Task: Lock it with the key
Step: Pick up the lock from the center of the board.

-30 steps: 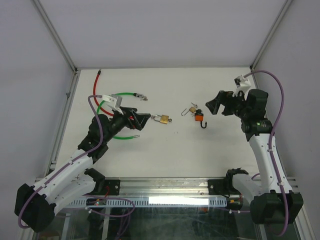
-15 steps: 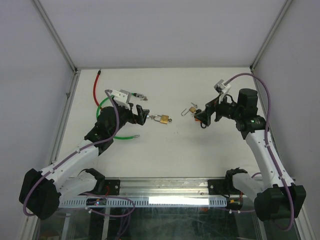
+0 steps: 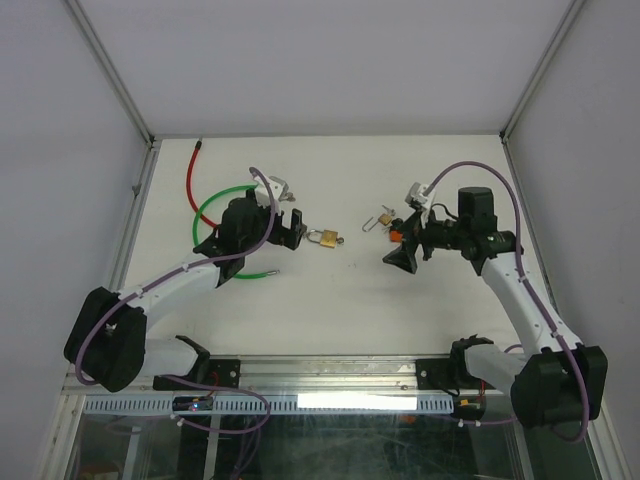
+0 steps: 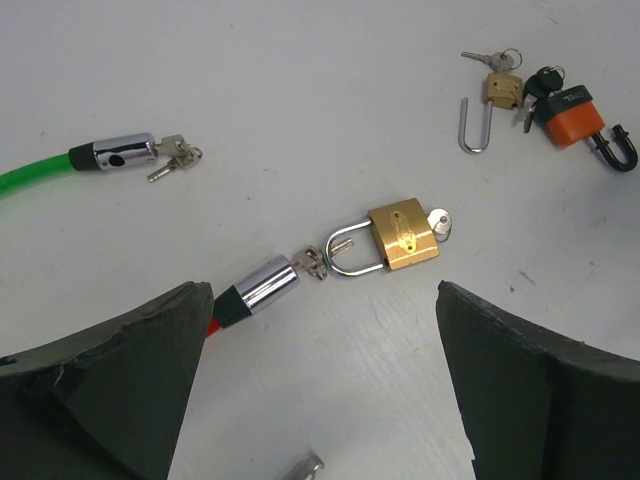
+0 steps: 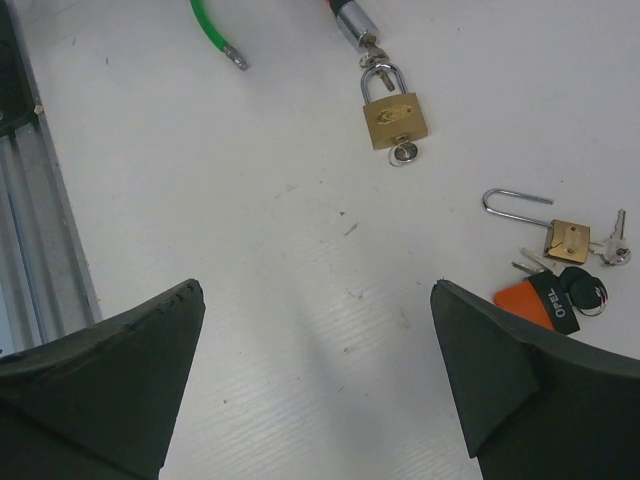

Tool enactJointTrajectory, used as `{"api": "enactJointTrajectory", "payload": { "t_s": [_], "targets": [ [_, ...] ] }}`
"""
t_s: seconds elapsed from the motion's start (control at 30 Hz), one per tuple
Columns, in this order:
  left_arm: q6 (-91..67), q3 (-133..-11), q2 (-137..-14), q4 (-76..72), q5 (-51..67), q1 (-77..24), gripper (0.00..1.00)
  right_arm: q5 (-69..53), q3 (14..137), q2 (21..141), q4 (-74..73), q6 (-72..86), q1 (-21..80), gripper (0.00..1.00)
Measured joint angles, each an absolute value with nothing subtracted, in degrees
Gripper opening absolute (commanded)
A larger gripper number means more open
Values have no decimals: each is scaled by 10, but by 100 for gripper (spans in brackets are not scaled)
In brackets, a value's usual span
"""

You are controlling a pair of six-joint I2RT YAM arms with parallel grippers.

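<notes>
Though small, "OPEL" on orange padlock (image 5: 520, 298)

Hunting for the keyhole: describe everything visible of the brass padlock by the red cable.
The brass padlock lies flat on the white table, silver shackle closed, a key seated in its bottom end. Its shackle bow meets the small metal piece at the red cable's chrome end. Nothing else touches it.

Sits near the middle of the table (image 3: 350, 300): a padlock (image 4: 402, 235) — cable end (image 4: 266, 285) touching its shackle on the left, key (image 4: 440, 222) in its right end. Further right, second padlock (image 4: 503, 88) and third padlock (image 4: 570, 108) just beside each other. Behind-left, another cable end (image 4: 115, 153).
</notes>
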State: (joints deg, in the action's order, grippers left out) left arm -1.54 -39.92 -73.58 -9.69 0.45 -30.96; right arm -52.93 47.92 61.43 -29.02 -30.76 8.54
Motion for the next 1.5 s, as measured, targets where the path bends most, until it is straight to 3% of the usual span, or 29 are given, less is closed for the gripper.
{"api": "enactJointTrajectory", "payload": {
  "t_s": [0.4, 0.73, 0.93, 1.03, 1.37, 1.5],
  "targets": [
    [-125, -383, -741, -136, 138, -227, 98, -462, 511, 734, -286, -335, 187, 100],
    [-203, -315, -649, -220, 185, -213, 99, -441, 703, 937, -251, -334, 249, 100],
    [-258, -255, -575, -341, 180, -213, 99, -440, 829, 1058, -279, -328, 277, 99],
    [-271, -245, -574, -359, 173, -214, 99, -436, 879, 1112, -302, -329, 284, 94],
    [-292, -223, -561, -376, 152, -218, 99, -368, 1037, 1261, -389, -302, 313, 56],
    [-295, -223, -561, -378, 151, -218, 99, -348, 1076, 1301, -414, -296, 321, 46]
  ]
}}
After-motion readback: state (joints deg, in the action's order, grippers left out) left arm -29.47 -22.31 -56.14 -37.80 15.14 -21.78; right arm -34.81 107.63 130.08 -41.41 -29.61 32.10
